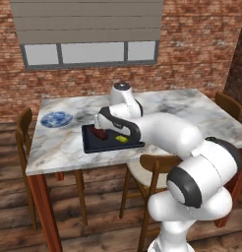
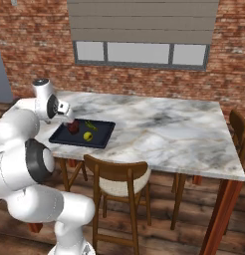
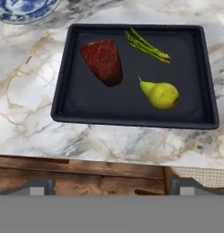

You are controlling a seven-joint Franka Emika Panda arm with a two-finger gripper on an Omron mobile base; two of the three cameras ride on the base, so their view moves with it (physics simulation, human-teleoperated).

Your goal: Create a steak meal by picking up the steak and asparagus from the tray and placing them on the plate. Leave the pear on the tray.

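Nothing was moved yet: steak, asparagus and pear all sat on the tray, plate bare, gripper wide open, holding nothing.

The white arm folds forward, its pincer spread wide (holding nothing).

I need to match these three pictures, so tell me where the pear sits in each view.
Left base view: the pear lies on the tray's right part, just beside the arm.
Right base view: it lies near the tray's near edge, right of the steak.
Hand view: it is right of centre, below the asparagus.
Shared landmark: the black tray.
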